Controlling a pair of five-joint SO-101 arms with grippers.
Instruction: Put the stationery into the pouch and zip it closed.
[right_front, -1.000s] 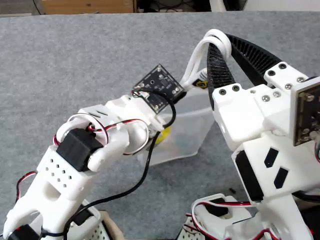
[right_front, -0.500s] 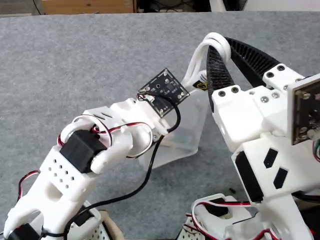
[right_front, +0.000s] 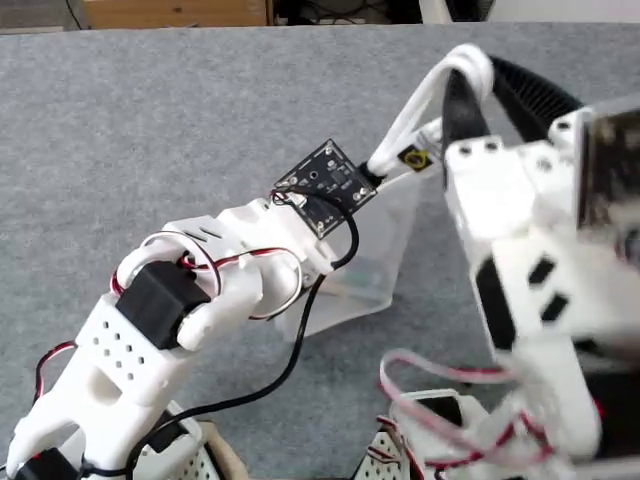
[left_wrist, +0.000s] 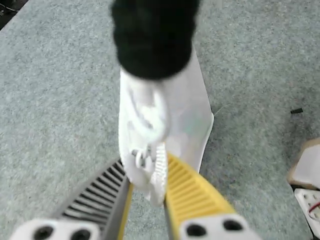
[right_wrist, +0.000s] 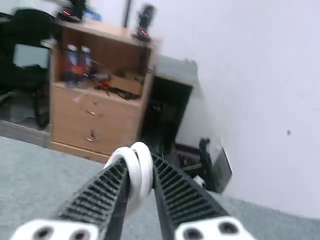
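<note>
Pouch (right_front: 375, 255), translucent, sat mid-frame in the high view on the grey table (right_front: 150, 120). From lower left, the left gripper (left_wrist: 147, 172) was clamped on its near edge. Upper right, the right gripper (right_wrist: 139, 172) pinched the white loop (right_wrist: 134, 152), raised above the pouch.

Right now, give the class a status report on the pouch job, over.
Left gripper shut on pouch edge. Right gripper shut on white loop. Pouch on grey table between arms; zip state hidden. Left arm overhangs pouch.
</note>
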